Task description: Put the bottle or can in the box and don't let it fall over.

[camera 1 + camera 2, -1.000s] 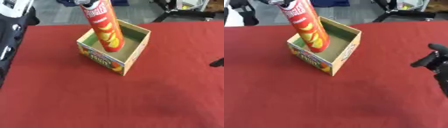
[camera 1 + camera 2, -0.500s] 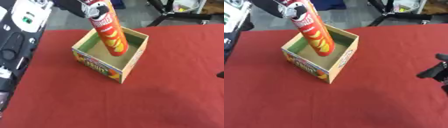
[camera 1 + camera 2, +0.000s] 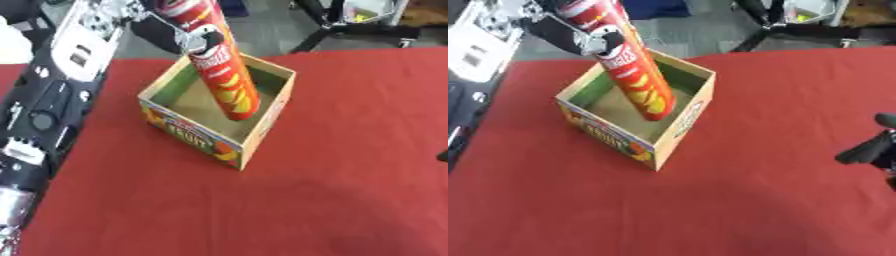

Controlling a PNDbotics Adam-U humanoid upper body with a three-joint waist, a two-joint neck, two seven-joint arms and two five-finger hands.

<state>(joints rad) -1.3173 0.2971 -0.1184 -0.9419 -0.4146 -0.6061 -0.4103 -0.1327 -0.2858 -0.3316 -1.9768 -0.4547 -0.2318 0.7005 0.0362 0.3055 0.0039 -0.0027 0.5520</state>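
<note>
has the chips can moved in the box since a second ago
Yes, though the camera shifted. Against the fruit box, the chips can is held lower than before, base near the right wall, top leaning left, with the left hand at its top.

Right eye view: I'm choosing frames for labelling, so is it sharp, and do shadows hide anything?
Right eye view: soft all over, chip can print smeared, right hand a dark blur. Left eye view: faint shadow on the red cloth, box lettering barely readable.
</note>
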